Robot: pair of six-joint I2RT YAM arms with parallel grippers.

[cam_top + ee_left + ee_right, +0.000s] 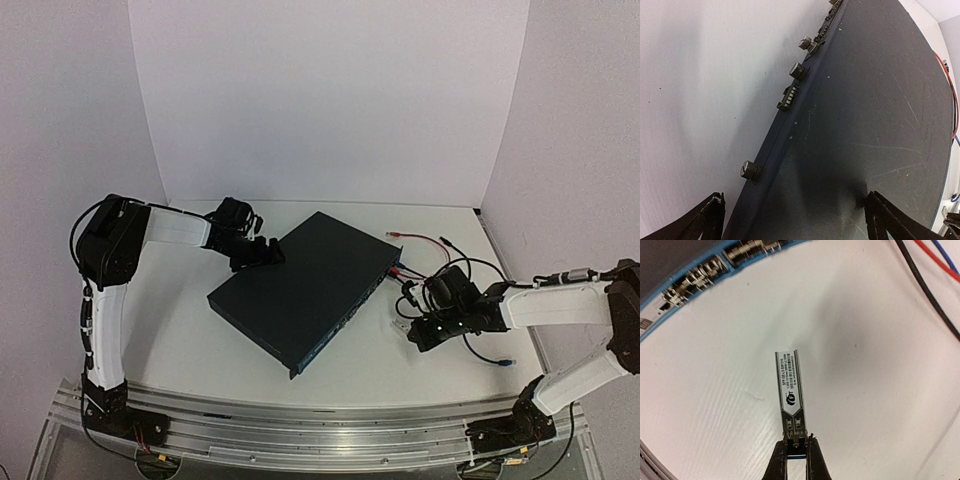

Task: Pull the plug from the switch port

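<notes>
Between the fingertips of the right end effector (pixel 796 449) sits the near end of the slim silver metal plug (pixel 790 390) with a white printed label. I see the two dark fingers pressed together on that end, so the plug body projects straight ahead of the grip. I judge this hold deliberate: gripping the tail keeps the pull in line with the socket.

The plug is wholly outside the large flat dark blue-black rectangular metal switch (pixel 300 285). Its blue port face (pixel 695 272) lies ahead and to the left of the right end effector, well apart from the plug tip. I cannot tell whether the plug rests on the white bench (pixel 880 390) or hangs just above it. Thin red and black cables (pixel 926 292) run ahead and to the right.

The left end effector (pixel 792 215) is spread wide and straddles the switch's rear edge. One finger (pixel 710 217) is outside the rear edge and the other (pixel 885 217) is over the top plate. I judge this a brace, set opposite the port face so the switch cannot slide toward the pull. I cannot confirm contact with the metal.

Extraction appears complete. The pinch area is small, so I would expect the plug to pivot if it is moved abruptly.
</notes>
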